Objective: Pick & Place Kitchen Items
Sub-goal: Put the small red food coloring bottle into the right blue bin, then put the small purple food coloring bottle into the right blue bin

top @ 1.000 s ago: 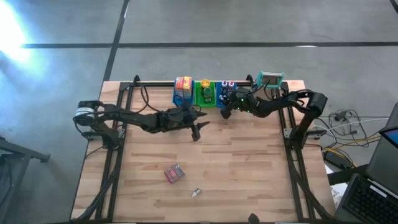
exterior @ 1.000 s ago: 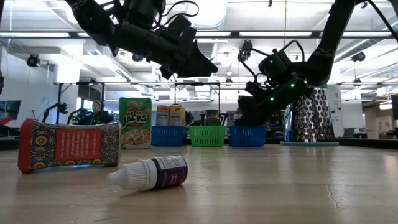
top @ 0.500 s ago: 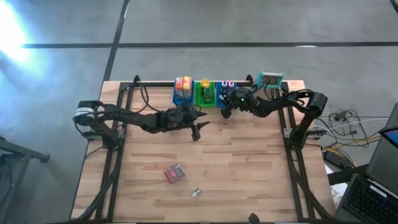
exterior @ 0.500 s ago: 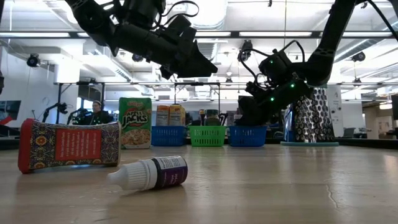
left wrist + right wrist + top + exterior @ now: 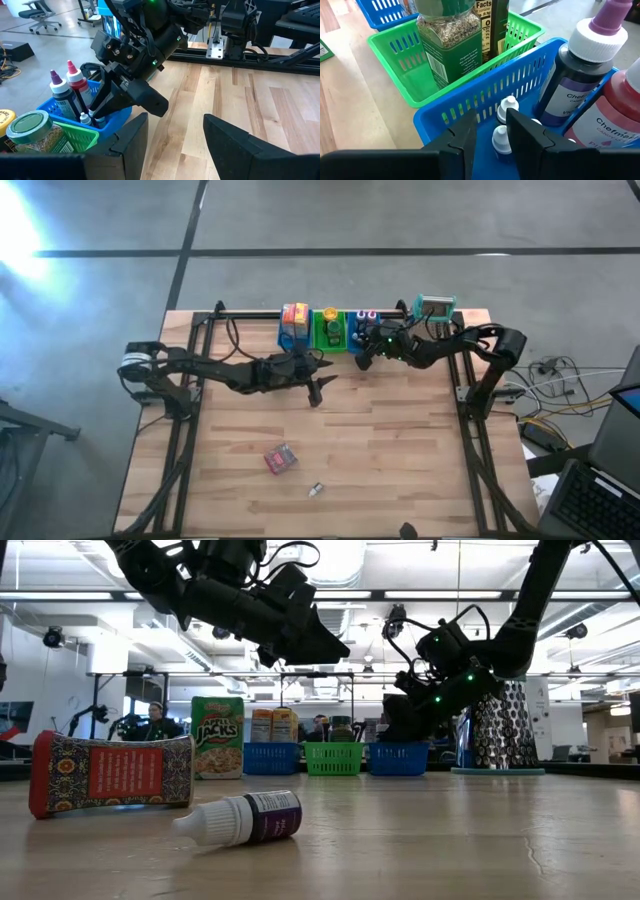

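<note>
Small white-capped bottles (image 5: 501,131) in blue bin (image 5: 470,107) — right gripper (image 5: 492,131) above, jaws slightly spread, left gripper (image 5: 172,132) spread

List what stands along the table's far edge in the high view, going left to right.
Left blue bin with yellow-red boxes → green bin → right blue bin, with the right gripper at its near side → teal-handled grater.

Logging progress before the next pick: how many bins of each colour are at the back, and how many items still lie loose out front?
blue bins: 2
green bin: 1
loose items: 3, a red patterned packet, a small purple bottle and a green Apple Jacks box
Total: 6
</note>
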`<state>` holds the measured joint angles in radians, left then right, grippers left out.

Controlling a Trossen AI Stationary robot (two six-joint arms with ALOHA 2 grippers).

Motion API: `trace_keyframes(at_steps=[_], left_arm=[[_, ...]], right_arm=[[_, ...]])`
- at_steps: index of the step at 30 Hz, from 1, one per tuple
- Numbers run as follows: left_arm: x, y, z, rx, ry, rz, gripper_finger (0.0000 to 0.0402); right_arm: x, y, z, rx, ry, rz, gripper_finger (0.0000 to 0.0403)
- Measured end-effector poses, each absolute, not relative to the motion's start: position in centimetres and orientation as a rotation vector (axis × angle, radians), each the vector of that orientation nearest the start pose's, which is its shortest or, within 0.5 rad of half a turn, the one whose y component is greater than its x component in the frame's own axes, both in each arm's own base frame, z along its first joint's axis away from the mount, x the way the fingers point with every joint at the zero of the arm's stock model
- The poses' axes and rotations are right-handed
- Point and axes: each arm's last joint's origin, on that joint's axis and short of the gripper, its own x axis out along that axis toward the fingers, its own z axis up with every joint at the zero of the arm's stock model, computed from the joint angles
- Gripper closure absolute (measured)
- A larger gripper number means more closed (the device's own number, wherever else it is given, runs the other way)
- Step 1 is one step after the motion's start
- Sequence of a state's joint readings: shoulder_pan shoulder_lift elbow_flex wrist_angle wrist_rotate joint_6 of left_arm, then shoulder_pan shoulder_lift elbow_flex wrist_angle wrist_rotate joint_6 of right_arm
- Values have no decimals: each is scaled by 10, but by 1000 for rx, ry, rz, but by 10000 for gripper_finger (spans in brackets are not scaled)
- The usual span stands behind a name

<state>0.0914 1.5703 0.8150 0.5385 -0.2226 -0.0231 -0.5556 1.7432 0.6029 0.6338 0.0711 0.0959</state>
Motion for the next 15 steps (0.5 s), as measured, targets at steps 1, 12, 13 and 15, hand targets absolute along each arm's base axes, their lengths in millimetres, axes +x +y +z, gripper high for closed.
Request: trace_keyframes(at_steps=[1, 12, 13, 15], left_arm=[[331, 37, 223, -9, 214, 316, 204], [331, 37, 222, -8, 214, 315, 204], [331, 37, 222, -8, 214, 315, 204], [331, 37, 222, -7, 215, 315, 204]], right_arm=[[259, -163, 119, 213, 471, -637, 304], [260, -163, 138, 155, 441, -622, 346], [259, -162, 141, 148, 445, -620, 348], [255, -160, 151, 135, 446, -618, 352]])
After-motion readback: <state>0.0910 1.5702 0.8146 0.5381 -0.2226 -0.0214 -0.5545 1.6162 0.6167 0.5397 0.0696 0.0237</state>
